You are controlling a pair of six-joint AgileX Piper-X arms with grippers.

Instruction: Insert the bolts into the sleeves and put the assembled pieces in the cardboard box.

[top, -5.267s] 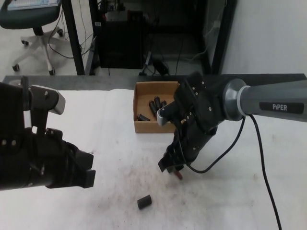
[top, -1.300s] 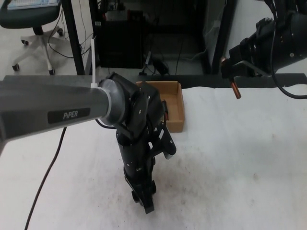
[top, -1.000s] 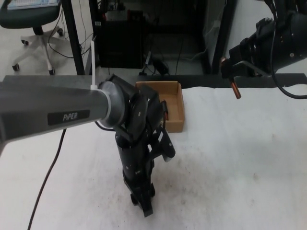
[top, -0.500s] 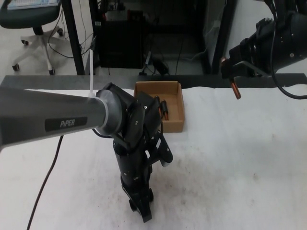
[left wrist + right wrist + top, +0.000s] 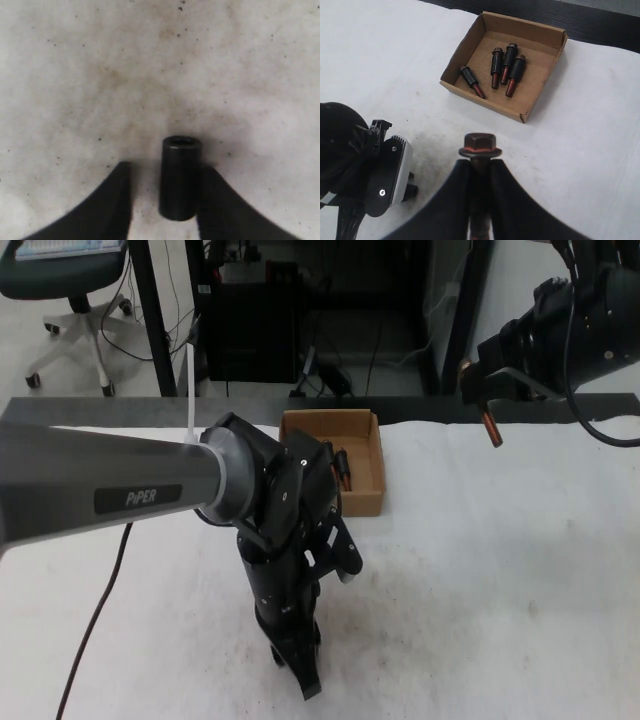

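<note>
A black sleeve (image 5: 180,183) lies on the stained white bench, between the fingers of my left gripper (image 5: 165,172). That gripper is open: one finger is close against the sleeve and the other stands a little apart. In the high view the left gripper (image 5: 300,680) points down at the bench near the front edge and hides the sleeve. My right gripper (image 5: 480,167) is shut on a copper bolt (image 5: 480,148) with its hex head showing. It is held high at the back right, where the bolt (image 5: 490,427) hangs from the right gripper (image 5: 484,400). The cardboard box (image 5: 361,499) holds several assembled pieces.
The box (image 5: 482,103) sits at the back middle of the bench, just behind the left arm's wrist (image 5: 270,500). The white bench cover (image 5: 500,580) is stained with dark grease around the sleeve. An office chair and dark equipment stand behind the bench.
Since 5.3 s ago the right arm lifted the bolt up to the back right, and the left arm came in over the sleeve. In the last second the left gripper sank slightly towards the bench.
</note>
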